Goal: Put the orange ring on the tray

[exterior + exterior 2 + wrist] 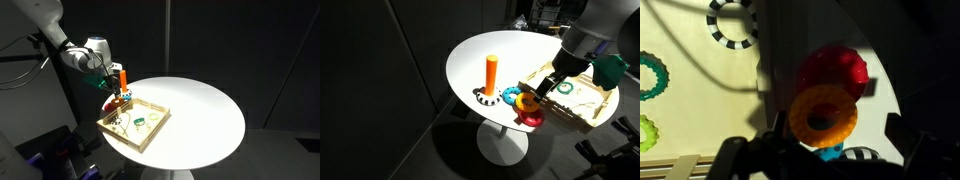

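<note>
The orange ring [822, 113] lies on the white table just outside the tray's rim, next to a red ring [832, 70]; it also shows in an exterior view [527, 100]. The light-wood tray [700, 90] shows in both exterior views [158, 128] [582, 112]. My gripper [835, 140] hangs low over the orange ring with its fingers apart on either side of it. The left finger is close to the ring and the right finger is well clear. The gripper shows in both exterior views [115, 92] [548, 88].
An upright orange peg [491, 72] stands on a striped base [483, 97] near the table edge, with a blue ring [510, 95] beside it. In the tray lie a green ring [650, 75] and a black-and-white striped ring [732, 22]. The round white table [205, 110] is otherwise bare beyond the tray.
</note>
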Controlling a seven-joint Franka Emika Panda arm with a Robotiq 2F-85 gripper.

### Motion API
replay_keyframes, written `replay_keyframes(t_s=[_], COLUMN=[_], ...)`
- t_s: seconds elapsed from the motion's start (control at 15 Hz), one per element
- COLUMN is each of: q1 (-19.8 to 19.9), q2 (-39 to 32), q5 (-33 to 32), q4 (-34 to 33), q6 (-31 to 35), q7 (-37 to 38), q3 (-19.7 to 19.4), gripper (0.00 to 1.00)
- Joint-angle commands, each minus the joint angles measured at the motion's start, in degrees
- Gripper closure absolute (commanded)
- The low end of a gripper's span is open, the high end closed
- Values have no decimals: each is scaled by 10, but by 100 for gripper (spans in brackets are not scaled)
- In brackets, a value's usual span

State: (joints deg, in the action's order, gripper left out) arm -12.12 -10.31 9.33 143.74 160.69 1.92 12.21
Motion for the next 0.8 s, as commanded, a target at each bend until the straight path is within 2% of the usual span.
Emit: replay_keyframes(t_s=[0.0, 0.33, 0.73], q1=[-2, 6, 24], q2=[-33, -80, -129], q5=[-26, -27, -20], q4=[-16, -39, -74], q6=[34, 85, 116], q7=[5, -12, -23], q3=[-2, 14, 49], gripper=[0, 0, 0])
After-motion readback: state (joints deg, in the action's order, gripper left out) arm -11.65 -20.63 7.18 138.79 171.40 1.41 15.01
